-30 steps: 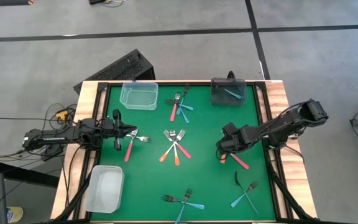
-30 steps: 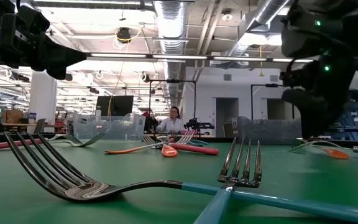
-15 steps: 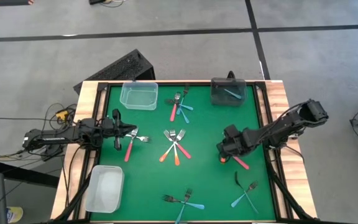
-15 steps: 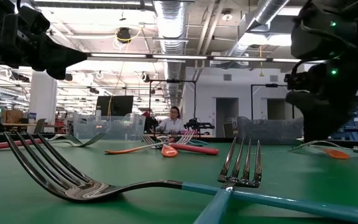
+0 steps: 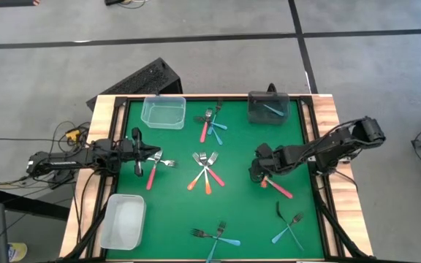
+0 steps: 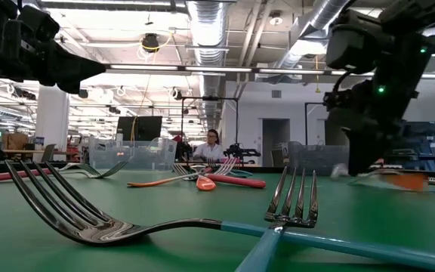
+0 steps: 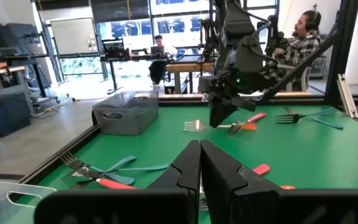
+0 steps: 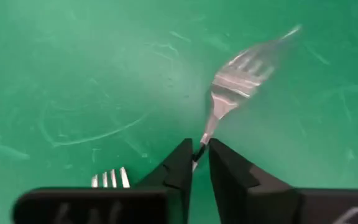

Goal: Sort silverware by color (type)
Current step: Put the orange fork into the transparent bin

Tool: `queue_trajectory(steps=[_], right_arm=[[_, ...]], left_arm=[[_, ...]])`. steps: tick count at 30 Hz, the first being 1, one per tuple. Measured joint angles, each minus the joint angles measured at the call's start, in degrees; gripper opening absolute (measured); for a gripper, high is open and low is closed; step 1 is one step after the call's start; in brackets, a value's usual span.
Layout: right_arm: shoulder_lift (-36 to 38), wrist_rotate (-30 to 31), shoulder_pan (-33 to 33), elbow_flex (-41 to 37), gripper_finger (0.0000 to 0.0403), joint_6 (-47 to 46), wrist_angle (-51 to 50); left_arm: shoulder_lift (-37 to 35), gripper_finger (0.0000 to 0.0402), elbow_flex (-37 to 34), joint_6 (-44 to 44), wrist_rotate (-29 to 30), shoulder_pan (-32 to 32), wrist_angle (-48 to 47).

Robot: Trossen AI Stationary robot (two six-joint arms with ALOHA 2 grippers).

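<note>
Green tabletop strewn with forks; right gripper at right-centre, jaws pinched on neck of a fork, pick-up step in hand; left gripper closed, empty, waiting left; next: lift, carry to matching bin.

The desk has a matt green mat top, faintly scuffed with pale swirling scratches, framed by light wood with visible grain. Forks lie on it with polished, mirror-bright metal tines and slim, smooth plastic handles in red, orange and light blue. One clear bin is glossy see-through plastic; a frosted bin looks milky and translucent; a dark bin is smoky plastic. The right tool has matt black plastic-looking fingers. The floor is dull grey concrete.
</note>
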State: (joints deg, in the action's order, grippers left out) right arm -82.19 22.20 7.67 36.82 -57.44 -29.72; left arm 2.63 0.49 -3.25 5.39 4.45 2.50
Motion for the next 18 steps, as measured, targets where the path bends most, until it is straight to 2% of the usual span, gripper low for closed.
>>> queue_trajectory(steps=[6, 13, 18], right_arm=[[-0.04, -0.49, -1.85, 1.07, 0.0011, 11.43, 6.90], [-0.02, -0.46, -1.83, 5.08, 0.0029, 19.22, 8.92], [-0.02, -0.38, -1.83, 8.66, 0.0008, 26.26, 9.44]], left_arm=[[-0.01, 0.0000, 0.01, 0.00, 0.45, 0.00, -0.09], [0.01, 0.0000, 0.02, 0.00, 0.46, 0.00, -0.09], [0.01, 0.0000, 0.01, -0.01, 0.46, 0.00, -0.04]])
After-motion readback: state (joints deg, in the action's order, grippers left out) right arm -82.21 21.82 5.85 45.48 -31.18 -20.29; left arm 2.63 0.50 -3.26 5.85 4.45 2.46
